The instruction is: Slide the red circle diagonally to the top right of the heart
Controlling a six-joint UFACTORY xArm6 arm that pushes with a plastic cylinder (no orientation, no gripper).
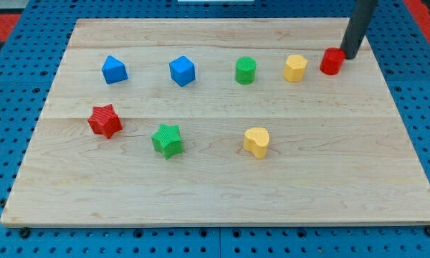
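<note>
Camera view: The landmark is the yellow heart, which rests on the wooden desk below the centre, toward the view's right.

The red circle stands well apart from the heart, up and to the view's right. My tip sits just beside the circle on its right, at or very near contact. The arm carries no gripper; the rod holds nothing.

A yellow block, shape unclear, lies above and right of the heart. A green cylinder lies above it. Two blue blocks lie up and to its left. A green star lies left of the heart; a red star lies farther left.
</note>
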